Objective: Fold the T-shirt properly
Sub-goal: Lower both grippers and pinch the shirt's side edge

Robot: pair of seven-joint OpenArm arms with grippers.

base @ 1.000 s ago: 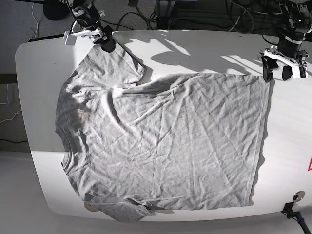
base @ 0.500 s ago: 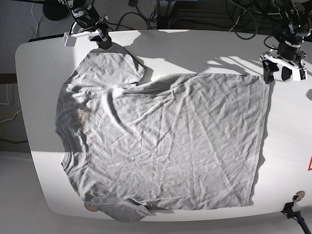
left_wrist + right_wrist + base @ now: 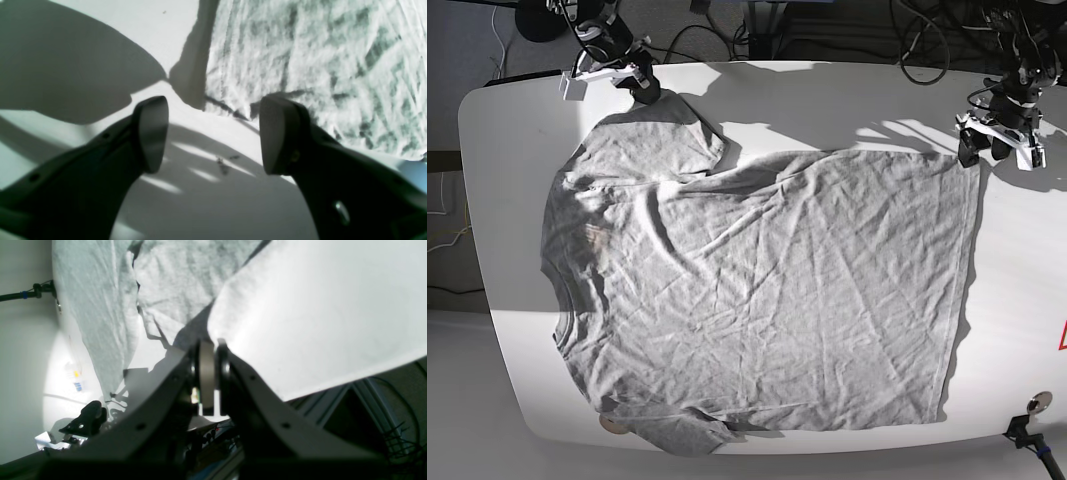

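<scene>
Left gripper (image 3: 993,146) hangs open above the T-shirt (image 3: 757,290) hem corner; right gripper (image 3: 635,80), closed, apparently empty, sits beside the sleeve.

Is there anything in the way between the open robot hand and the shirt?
No, nothing visible. The left gripper hangs open over bare white table, right beside the corner of the T-shirt. Only shadows lie between them.
</scene>
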